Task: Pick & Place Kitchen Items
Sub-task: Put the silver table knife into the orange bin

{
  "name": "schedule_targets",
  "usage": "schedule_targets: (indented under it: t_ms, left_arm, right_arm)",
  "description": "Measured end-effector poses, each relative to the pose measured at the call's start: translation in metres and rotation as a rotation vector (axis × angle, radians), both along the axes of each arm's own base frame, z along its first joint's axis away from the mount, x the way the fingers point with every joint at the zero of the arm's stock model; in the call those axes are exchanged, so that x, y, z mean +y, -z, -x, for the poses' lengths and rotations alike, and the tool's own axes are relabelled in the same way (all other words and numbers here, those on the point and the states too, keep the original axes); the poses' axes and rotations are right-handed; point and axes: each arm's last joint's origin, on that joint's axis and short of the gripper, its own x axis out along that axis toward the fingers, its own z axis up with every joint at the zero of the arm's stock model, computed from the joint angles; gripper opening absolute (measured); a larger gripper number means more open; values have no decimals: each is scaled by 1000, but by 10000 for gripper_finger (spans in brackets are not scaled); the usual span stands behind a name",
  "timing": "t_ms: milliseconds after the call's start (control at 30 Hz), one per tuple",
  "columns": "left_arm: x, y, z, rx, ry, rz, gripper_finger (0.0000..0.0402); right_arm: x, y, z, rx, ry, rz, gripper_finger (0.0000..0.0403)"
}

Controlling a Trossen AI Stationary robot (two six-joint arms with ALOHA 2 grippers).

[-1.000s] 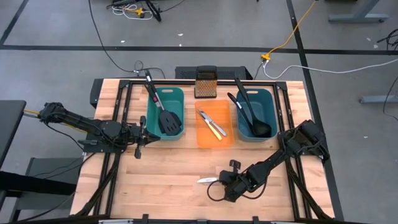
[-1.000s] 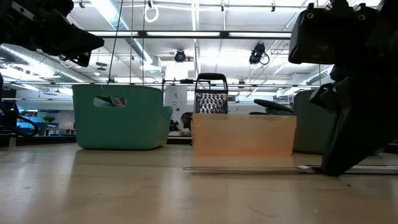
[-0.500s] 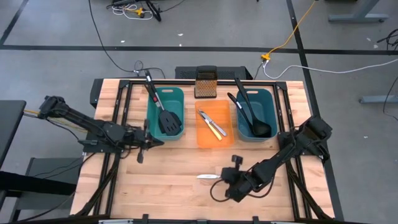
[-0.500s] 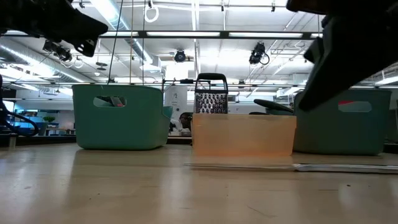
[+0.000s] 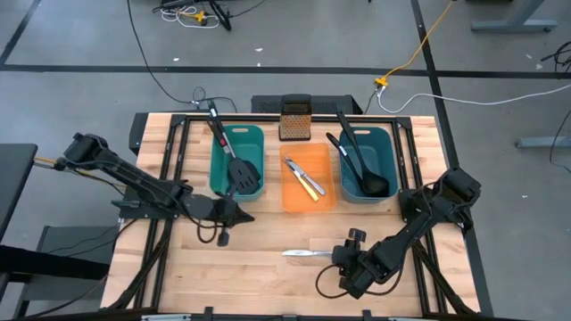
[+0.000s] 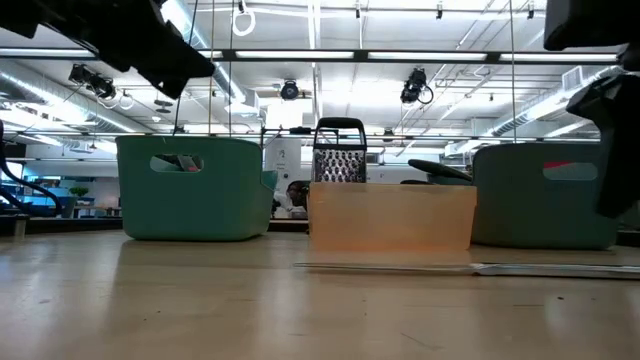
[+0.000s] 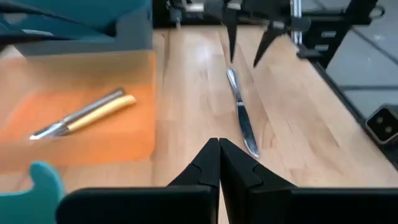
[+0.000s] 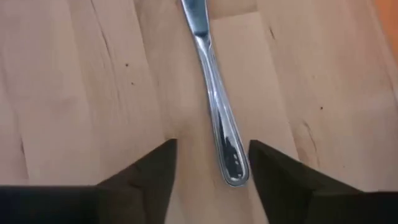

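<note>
Wooden table (image 5: 268,267) carries a loose silver knife (image 5: 303,254) straddled by the right gripper (image 8: 208,163), jaws spread, having just let go of its handle, while the left gripper (image 7: 219,163) moves pinched closed near the orange bin (image 5: 308,198).

glossy steel knife (image 8: 214,106), matt wood table (image 8: 81,93)

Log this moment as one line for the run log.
right gripper: open, fingers either side of slim silver knife lying flat on wooden table | left gripper: shut, empty, before orange bin
</note>
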Motion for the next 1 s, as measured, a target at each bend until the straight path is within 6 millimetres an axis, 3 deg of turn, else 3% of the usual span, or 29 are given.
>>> schedule_targets:
  t_ms: [167, 467, 833, 1000]
  left_arm:
    - [-8, 8, -15, 59, 27, -5, 7]
    - [-20, 22, -39, 63, 80, 37, 4]
    - [-22, 18, -44, 54, 77, 47, 6]
    - [-22, 19, -44, 61, 75, 49, 9]
  right_arm:
    - [-3, 3, 3, 38, -27, 44, 248]
    - [-22, 27, 7, 109, -86, 27, 240]
    - [-26, 29, 1, 81, -154, 17, 238]
    - [-37, 39, -2, 96, -152, -76, 213]
